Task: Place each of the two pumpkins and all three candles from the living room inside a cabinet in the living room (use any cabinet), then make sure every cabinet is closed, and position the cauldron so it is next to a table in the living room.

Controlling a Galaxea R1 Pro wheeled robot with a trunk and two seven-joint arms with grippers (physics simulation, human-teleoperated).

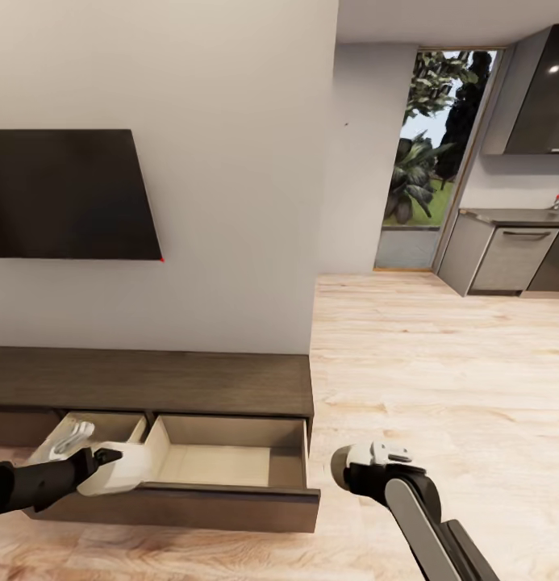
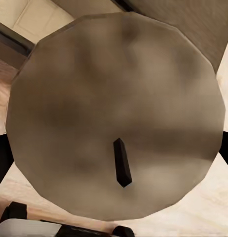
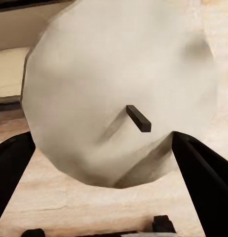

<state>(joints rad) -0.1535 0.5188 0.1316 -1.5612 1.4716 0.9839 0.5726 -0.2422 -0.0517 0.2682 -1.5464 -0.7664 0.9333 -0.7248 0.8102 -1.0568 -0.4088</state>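
- Evidently, the task is at an early stage: a candle [image 2: 114, 113] is gripped by the left gripper [image 1: 110, 470], its greyish-tan top and dark wick seen end-on in the left wrist view, with a dark finger at either side of it.
- A second candle [image 3: 119, 89] is clamped in the right gripper [image 1: 361, 466]; the black fingers [image 3: 200, 177] are pressed against both of its flanks.
- Neither candle has yet been set down. The left one is held over the near left corner of the open drawer [image 1: 231, 500] of the cabinet [image 1: 150, 379]; the right one is held over the floor [image 1: 440, 363], just beside the drawer's right end.
- The pale lining of the wide drawer is seen bare where it is visible, and a narrower drawer [image 1: 110, 424] beside it is also pulled out — so, by this judgement, nothing is known to be stowed.
- Left to be done, as far as can be judged: both held candles, the third candle, the two pumpkins, the shutting of the drawers, and the placing of the cauldron.
- For moving, the drawer's front board and the divider between the two drawers must be cleared, and the cabinet top overhangs the back of the drawer, so a drop near the front is favoured.
- Open room is offered on the right, where bare floor runs toward the kitchen units [image 1: 505, 258]; the television [image 1: 65, 194] is well above.
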